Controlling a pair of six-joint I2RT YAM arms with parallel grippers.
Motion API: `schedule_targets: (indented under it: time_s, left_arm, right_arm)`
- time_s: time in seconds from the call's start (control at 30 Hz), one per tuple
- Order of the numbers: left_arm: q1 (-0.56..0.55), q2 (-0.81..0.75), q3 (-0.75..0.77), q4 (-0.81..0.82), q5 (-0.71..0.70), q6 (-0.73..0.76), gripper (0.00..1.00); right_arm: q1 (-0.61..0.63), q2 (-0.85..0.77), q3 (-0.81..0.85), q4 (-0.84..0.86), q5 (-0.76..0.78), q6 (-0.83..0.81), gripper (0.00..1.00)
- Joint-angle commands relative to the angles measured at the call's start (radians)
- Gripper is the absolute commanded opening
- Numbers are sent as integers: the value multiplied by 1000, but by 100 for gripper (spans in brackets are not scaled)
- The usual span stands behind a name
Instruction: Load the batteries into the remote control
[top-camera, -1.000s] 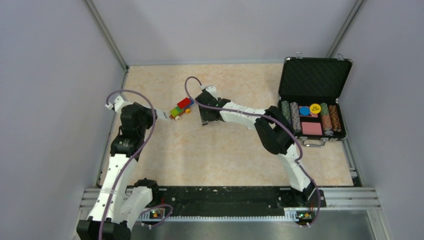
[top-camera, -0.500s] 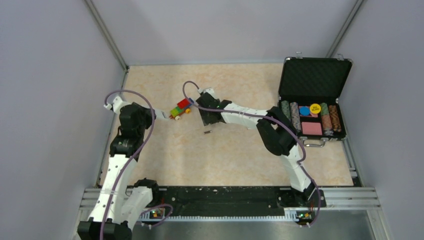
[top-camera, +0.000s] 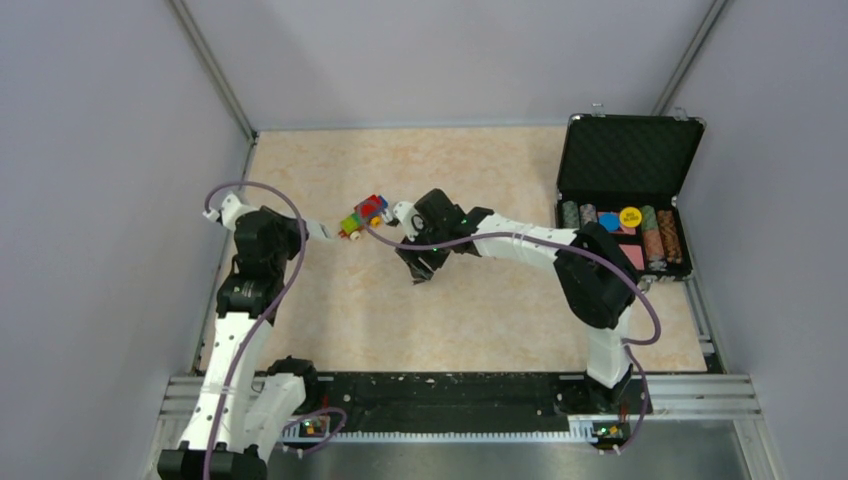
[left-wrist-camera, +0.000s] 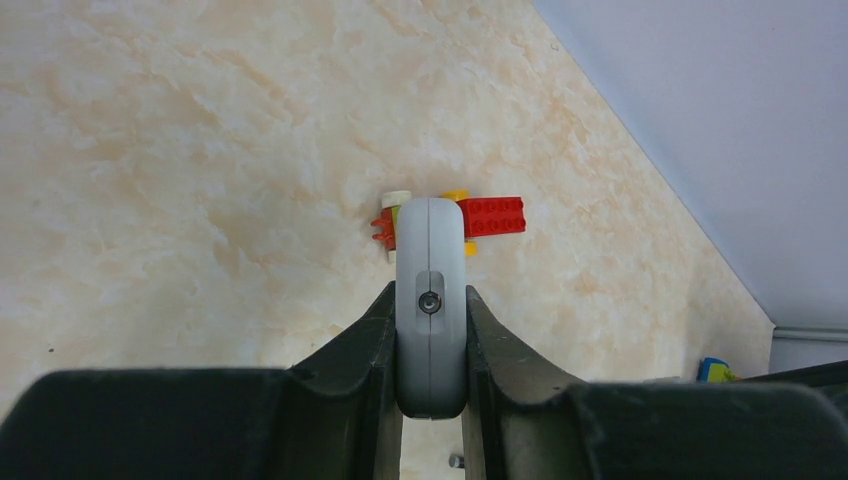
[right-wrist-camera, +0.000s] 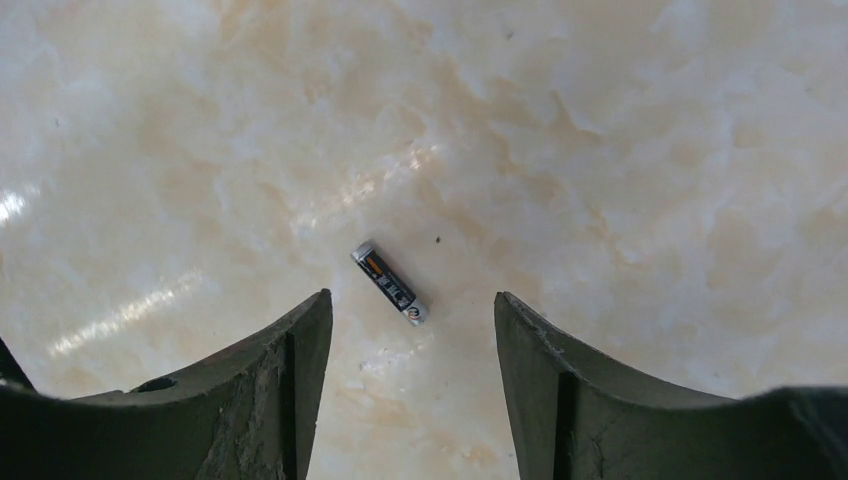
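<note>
- The right tool (right-wrist-camera: 410, 300) points down at the table, and its two dark fingers are spread wide with nothing held.
- One small dark battery (right-wrist-camera: 390, 283) with silver tips lies flat and slanted on the pale marble-look table (top-camera: 470, 330).
- It sits in the gap just past those fingers and touches neither one.
- That spot is near the middle of the table, a little toward the left edge.
- The left tool (left-wrist-camera: 430, 300) is pinching the flat light-grey plastic remote control (left-wrist-camera: 430, 240) by its two faces, near the left edge.
- The far end of the remote control is just beside the colourful toy-brick train (top-camera: 363, 214).
- A black open case (top-camera: 625, 160) with round chips sits by the far right corner.
</note>
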Motion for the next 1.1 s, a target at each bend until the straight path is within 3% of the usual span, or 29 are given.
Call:
schedule_targets:
  time_s: [0.0,0.37,0.83,1.07]
  left_arm:
    - [16,-29,64,2,-17,38,0]
    - [51,-19,67,16,14,32,0]
    - [64,-5,32,51,55,-2,0]
    - [66,-3,27,59,74,-6,0]
  right_arm:
    - [9,-46,-48,21,-109,-253,59]
    - [94,-21,-85,6,21,-366,56]
    - [152,-156,-258,-57,61,-346,53]
    - [152,-213,-244,-38,219,-99,54]
